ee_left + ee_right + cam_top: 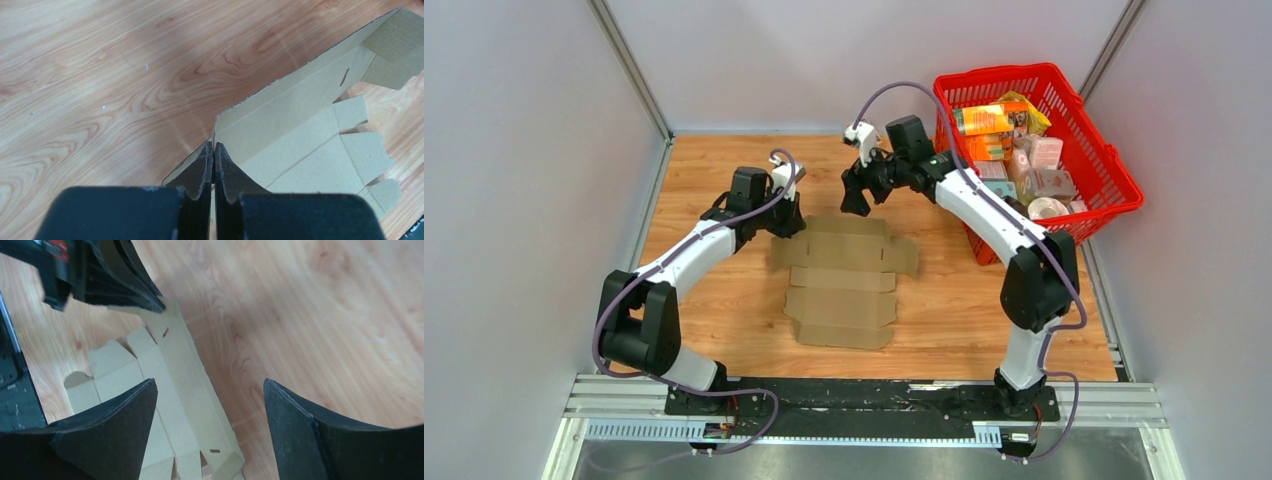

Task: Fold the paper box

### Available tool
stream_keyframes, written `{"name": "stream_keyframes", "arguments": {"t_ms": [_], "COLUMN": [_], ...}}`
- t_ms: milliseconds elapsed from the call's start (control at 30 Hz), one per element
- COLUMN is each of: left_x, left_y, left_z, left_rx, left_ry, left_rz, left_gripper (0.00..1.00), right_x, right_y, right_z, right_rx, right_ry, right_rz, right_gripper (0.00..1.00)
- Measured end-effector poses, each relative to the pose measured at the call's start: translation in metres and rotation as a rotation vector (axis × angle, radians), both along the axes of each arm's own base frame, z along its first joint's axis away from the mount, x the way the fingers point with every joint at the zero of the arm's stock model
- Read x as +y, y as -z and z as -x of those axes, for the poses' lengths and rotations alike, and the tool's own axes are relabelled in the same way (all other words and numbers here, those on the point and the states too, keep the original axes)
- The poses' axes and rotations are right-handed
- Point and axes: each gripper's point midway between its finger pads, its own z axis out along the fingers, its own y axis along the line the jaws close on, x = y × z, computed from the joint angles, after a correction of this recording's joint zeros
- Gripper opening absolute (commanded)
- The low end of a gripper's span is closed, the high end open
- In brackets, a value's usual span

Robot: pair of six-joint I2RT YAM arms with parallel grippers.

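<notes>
Top external view: your plain brown corrugated cardboard box blank (844,285) lies mid-table, its long axis running away from the bases. The left gripper (786,222) is at its far-left corner and the right gripper (856,200) hangs just beyond its far edge. Left wrist view: jaws pinched on that raised corner. Right wrist view: jaws spread wide and empty, with the blank below-left, its near end cut off.
</notes>
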Motion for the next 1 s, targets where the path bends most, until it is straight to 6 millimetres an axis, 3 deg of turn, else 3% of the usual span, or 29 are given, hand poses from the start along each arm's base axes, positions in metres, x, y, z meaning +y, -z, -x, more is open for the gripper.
{"name": "stream_keyframes", "arguments": {"t_ms": [167,433,567,600,667,700,767,1000], "left_x": [-0.007,-0.010,-0.011,-0.011,-0.012,-0.012,-0.014,-0.031], "left_y": [0.000,-0.001,-0.002,-0.002,-0.003,-0.003,-0.005,-0.006], "left_z": [0.005,0.006,0.007,0.007,0.007,0.007,0.007,0.011], "left_rx": [0.002,0.003,0.001,0.000,-0.003,0.002,0.012,0.049], "left_ry": [0.028,0.039,0.043,0.045,0.044,0.039,0.026,0.000], "left_rz": [0.007,0.011,0.014,0.016,0.018,0.024,0.045,0.152], "left_gripper": [0.05,0.05,0.06,0.11,0.22,0.33,0.38,0.40], "right_x": [0.013,0.033,0.038,0.040,0.043,0.044,0.046,0.042], "right_y": [0.046,0.080,0.093,0.095,0.100,0.103,0.109,0.129], "right_z": [0.008,0.016,0.018,0.018,0.017,0.017,0.019,0.026], "right_rx": [0.057,0.077,0.067,0.058,0.039,0.035,0.033,0.057], "right_ry": [-0.109,-0.223,-0.219,-0.213,-0.201,-0.191,-0.179,-0.151], "right_rz": [0.056,0.080,0.114,0.121,0.138,0.146,0.156,0.177], "right_gripper": [0.72,0.54,0.32,0.20,0.06,0.01,0.00,0.00]}}
